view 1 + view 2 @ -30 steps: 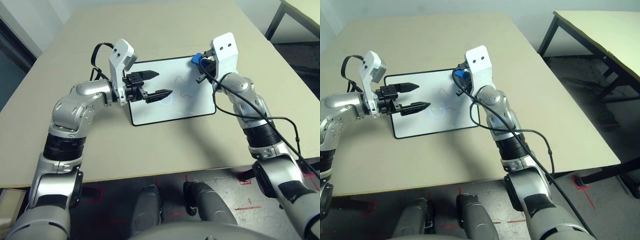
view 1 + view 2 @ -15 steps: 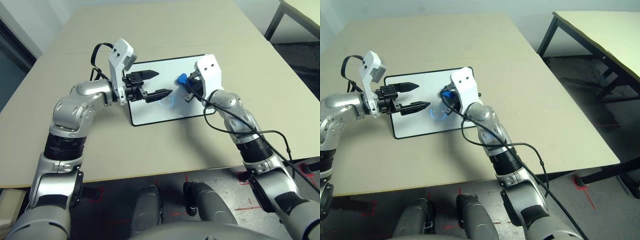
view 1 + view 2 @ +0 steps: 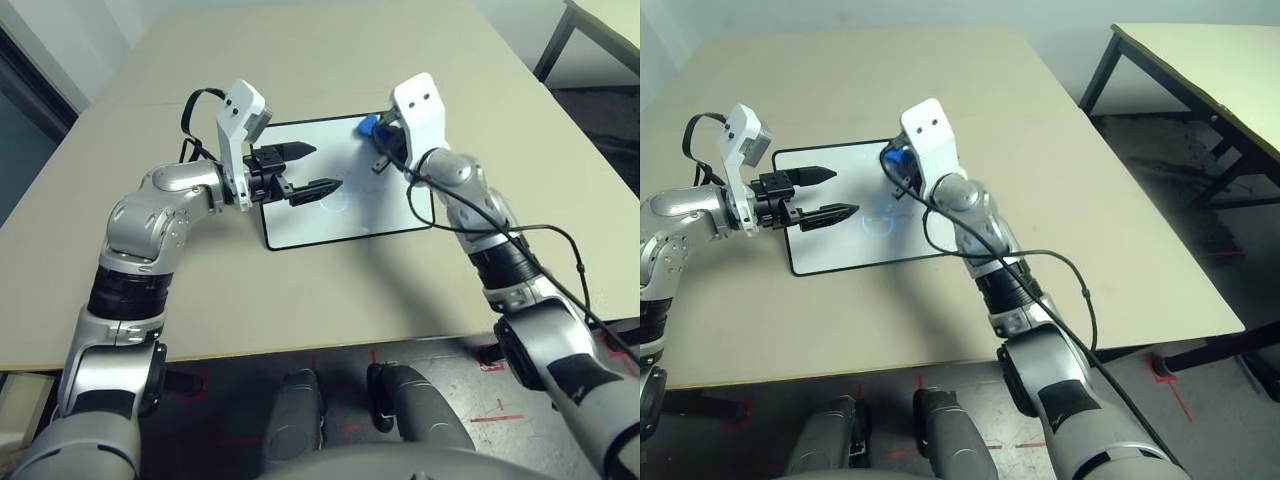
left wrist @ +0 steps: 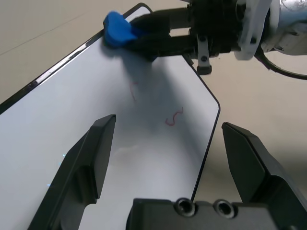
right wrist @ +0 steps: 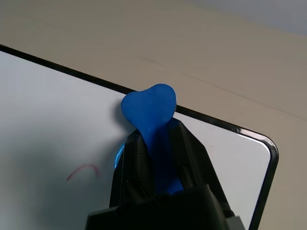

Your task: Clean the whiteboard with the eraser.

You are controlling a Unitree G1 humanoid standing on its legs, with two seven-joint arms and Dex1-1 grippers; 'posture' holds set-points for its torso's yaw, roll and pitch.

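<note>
A: What is biggest?
B: The tan table (image 3: 330,290). On it lies the whiteboard (image 3: 350,215), flat, with small red squiggles (image 4: 173,116).

A: Where are the arms?
B: The left gripper (image 3: 305,170) hangs over the board's nine o'clock side, fingers apart, holding nothing. The right gripper (image 5: 158,143) has its fingers clamped on the eraser (image 5: 149,108).

A: Where is the eraser?
B: At the board's one o'clock corner, right by the black frame.
</note>
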